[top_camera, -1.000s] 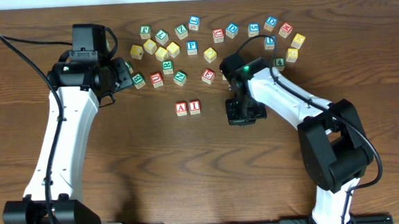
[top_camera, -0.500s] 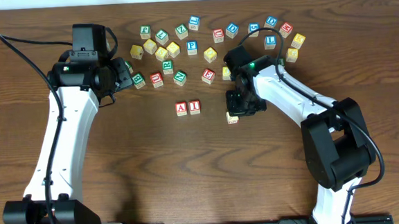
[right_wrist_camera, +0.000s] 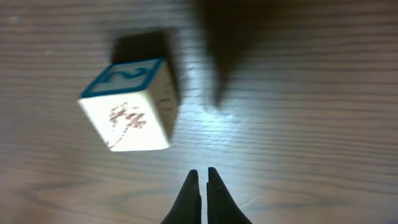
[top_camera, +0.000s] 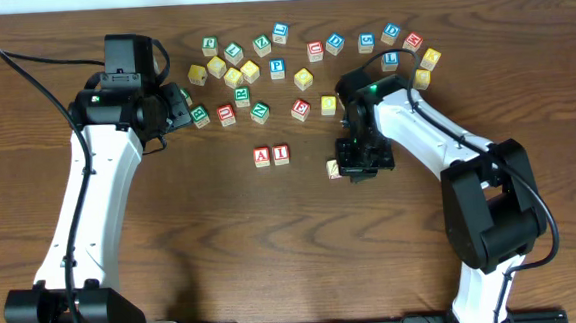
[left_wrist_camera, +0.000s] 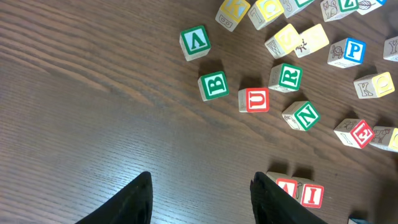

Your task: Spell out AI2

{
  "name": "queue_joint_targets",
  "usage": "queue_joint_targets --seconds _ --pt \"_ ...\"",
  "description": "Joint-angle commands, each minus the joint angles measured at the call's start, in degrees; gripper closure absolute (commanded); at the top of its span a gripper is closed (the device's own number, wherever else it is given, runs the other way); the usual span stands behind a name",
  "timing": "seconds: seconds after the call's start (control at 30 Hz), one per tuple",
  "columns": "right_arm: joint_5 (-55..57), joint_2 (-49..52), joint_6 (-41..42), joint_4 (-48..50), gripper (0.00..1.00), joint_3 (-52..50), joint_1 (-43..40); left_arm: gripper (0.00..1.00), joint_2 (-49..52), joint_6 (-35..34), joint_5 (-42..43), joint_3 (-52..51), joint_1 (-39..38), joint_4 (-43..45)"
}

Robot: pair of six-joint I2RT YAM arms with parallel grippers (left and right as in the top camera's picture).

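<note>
On the brown wooden surface [top_camera: 224, 256], we see the red A block [top_camera: 261, 156] and the red I block [top_camera: 281, 154] sitting side by side with a small gap between them, with the A block on the left. Off to the right and a little lower sits the 2 block [top_camera: 335, 169], with a gap between it and the I block. From the right wrist we see it close up. The blue 2 is on one side face, and a light face with a small reddish drawing looks at the camera. The right jaws are shut tight and hold nothing. Their tips are just beside the 2 block but do not touch it. The left jaws are partly open with nothing between them, and they hang over bare wood near the A block. Farther back lie many other letter blocks [top_camera: 232, 55] in a loose bunch. We can read a green B block [left_wrist_camera: 213, 86], a red U block [left_wrist_camera: 254, 99], a green R block [left_wrist_camera: 286, 77] and a blue P block [top_camera: 277, 67].
</note>
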Motion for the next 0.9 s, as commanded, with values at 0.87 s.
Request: queue_joint_targets --seconds 0.87 --pt "5.81 0.61 -6.38 17.86 0.92 -1.25 2.16 0.50 -0.09 1.40 -0.76 -0.48 0.09 -0.15"
